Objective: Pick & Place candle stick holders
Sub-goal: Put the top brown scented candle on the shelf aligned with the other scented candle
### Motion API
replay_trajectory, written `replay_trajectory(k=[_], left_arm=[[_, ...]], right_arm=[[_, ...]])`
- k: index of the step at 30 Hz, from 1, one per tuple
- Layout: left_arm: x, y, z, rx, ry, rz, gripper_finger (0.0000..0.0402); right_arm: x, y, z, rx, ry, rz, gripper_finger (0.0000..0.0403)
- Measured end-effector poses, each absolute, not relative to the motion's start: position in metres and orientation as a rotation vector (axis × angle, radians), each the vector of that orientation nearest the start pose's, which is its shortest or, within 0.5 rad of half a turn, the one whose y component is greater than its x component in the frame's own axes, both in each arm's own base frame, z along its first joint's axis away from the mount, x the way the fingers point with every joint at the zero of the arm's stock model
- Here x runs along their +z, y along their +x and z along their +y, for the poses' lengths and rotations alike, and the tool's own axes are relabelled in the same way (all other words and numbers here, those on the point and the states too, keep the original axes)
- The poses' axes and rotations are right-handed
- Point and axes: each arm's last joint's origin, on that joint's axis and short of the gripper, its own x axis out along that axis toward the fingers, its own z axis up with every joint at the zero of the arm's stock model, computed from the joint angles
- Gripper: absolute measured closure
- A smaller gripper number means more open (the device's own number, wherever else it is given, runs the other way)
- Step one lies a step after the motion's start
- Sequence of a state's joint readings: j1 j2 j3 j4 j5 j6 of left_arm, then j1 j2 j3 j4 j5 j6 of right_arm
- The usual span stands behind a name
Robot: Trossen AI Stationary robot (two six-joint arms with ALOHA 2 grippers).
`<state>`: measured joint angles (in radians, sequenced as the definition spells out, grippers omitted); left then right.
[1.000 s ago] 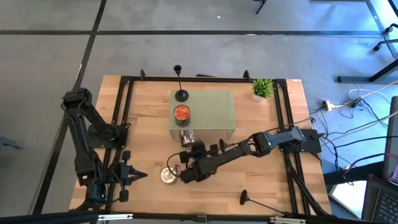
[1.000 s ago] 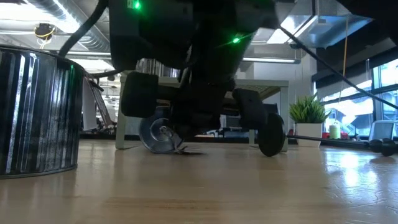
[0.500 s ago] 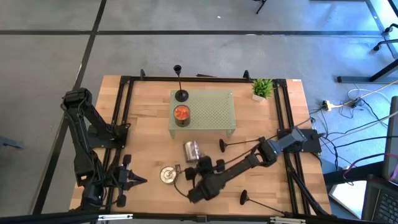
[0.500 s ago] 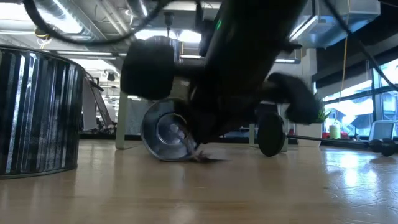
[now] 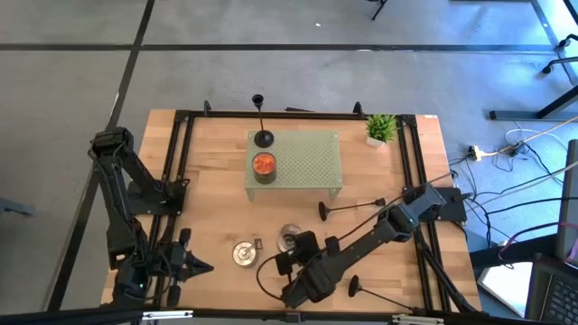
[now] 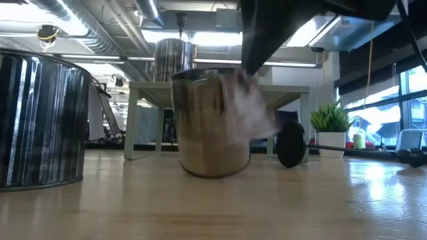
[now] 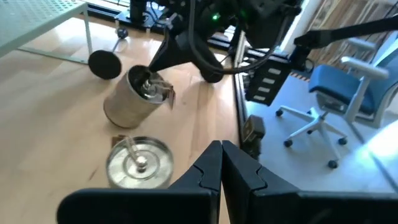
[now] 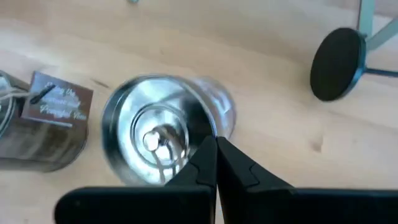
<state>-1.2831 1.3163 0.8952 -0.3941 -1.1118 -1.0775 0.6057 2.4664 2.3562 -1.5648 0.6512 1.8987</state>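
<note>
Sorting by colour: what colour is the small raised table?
Pale green, perforated; clearest in the high view.

Our right arm reached low across the table's front, its gripper near the middle with fingers pressed together. Our left arm stayed folded at the left edge, its gripper also closed, fingers touching.

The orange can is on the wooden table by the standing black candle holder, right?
No, the high view shows the orange can on the green rack, not the wooden table. It is by the standing black candle holder.
</note>
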Motion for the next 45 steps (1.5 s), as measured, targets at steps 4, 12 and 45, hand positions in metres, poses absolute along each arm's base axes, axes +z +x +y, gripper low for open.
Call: replay_trajectory(k=[4, 12, 45], left_arm=[[0.272, 0.099, -0.244, 0.002, -0.326, 0.308, 0.0400], [0.316, 0.100, -0.252, -0.004, -0.353, 0.230, 0.0400], [0.362, 0.155, -0.249, -0.180, -0.701, 0.132, 0.0400]], right_arm=[[0.227, 0.391, 0.246, -1.072, 0.684, 0.810, 0.0401], [0.253, 0.389, 0.233, -1.037, 0.719, 0.833, 0.0401], [0.394, 0.309, 0.264, -0.287, 0.733, 0.830, 0.0401]])
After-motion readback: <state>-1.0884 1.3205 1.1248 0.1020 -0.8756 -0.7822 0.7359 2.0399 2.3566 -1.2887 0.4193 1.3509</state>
